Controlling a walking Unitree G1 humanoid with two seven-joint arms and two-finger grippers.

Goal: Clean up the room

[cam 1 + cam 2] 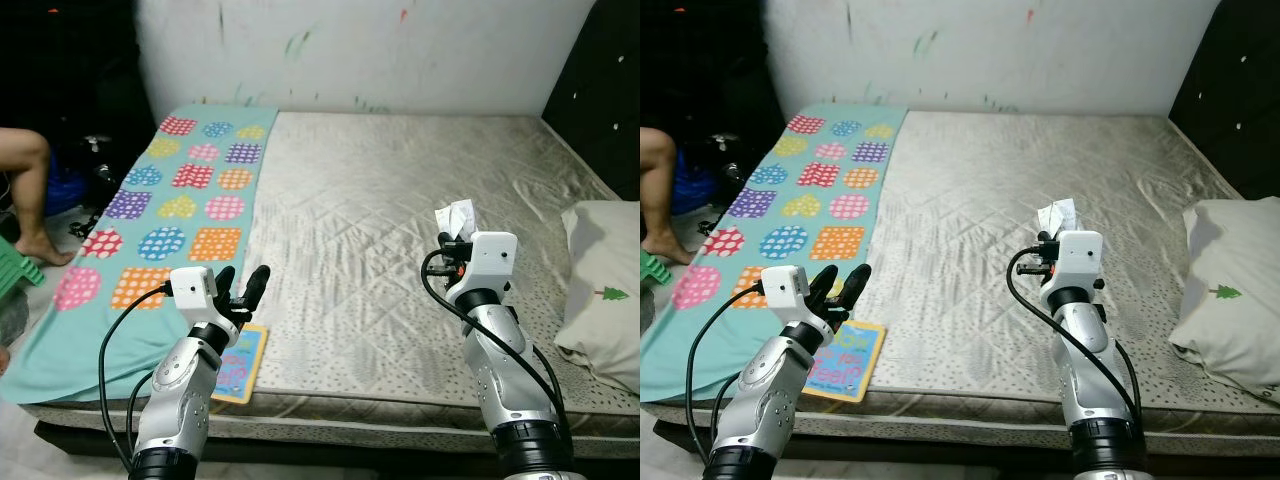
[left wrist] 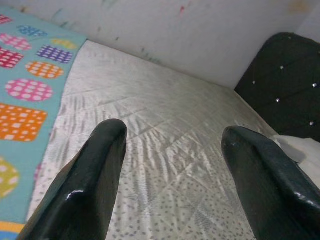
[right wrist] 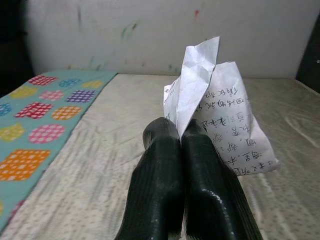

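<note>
Paper scrap point(image 3: 220, 107) sits clenched in my right claw point(image 3: 187, 137) above the bed point(image 1: 400, 180), so next comes carrying it to a bin, I judge, while my left claw point(image 1: 243, 288) hovers unclenched over the book point(image 1: 845, 360).

You see the bed point(image 1: 400, 200) brightly and evenly lit from above, its quilted cover giving a soft sheen. The white wall point(image 1: 350, 50) is pale and slightly washed out. The far left corner falls into deep shadow. Head views are sharp. In the wrist views, the black fingers point(image 2: 85, 190) close to the lens are blurred, with small glossy highlights.
</note>
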